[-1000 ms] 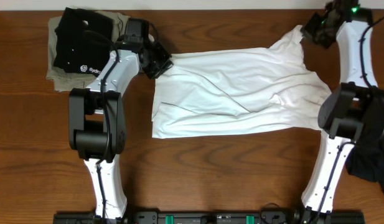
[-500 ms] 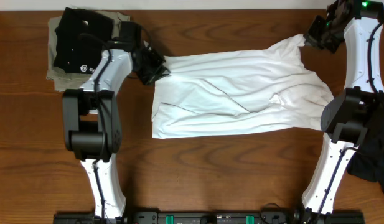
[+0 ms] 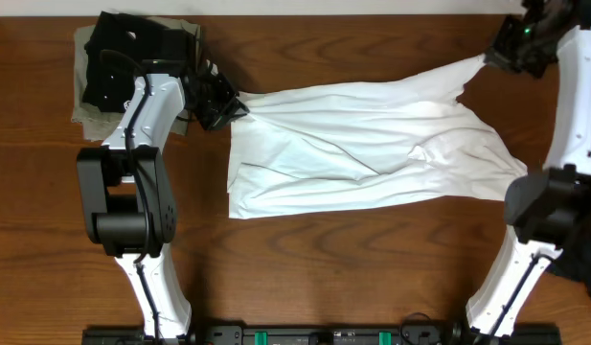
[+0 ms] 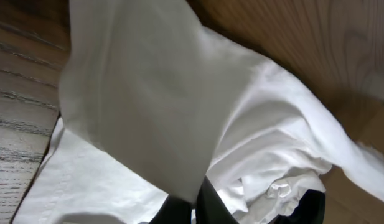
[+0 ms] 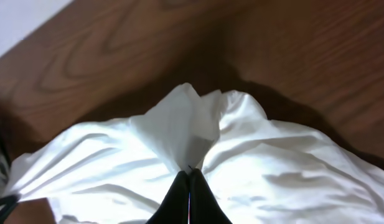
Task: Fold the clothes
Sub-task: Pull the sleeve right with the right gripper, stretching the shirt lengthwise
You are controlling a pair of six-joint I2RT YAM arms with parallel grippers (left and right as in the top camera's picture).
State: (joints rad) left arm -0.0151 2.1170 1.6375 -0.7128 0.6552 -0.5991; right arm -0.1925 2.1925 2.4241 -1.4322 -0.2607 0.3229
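The large white T-shirt [image 3: 362,144] lies wrinkled across the middle of the wooden table, pulled taut along its far edge between the two arms. My left gripper [image 3: 228,103] is shut on the shirt's far left corner, just right of the stacked clothes. My right gripper [image 3: 488,59] is shut on the shirt's far right corner near the table's back right. In the left wrist view the shirt [image 4: 142,93] hangs from the fingers [image 4: 193,205]. In the right wrist view a peak of the shirt [image 5: 179,130] is pinched in the closed fingers [image 5: 189,177].
A folded black shirt with a small white logo [image 3: 123,57] lies on a folded khaki-olive garment [image 3: 84,110] at the back left. A dark cloth [image 3: 573,254] sits at the right edge. Bare wood [image 3: 324,268] runs along the front.
Both grippers have moved outward, the left to the left and the right to the right and up, stretching the shirt's far edge wider and tighter between them.
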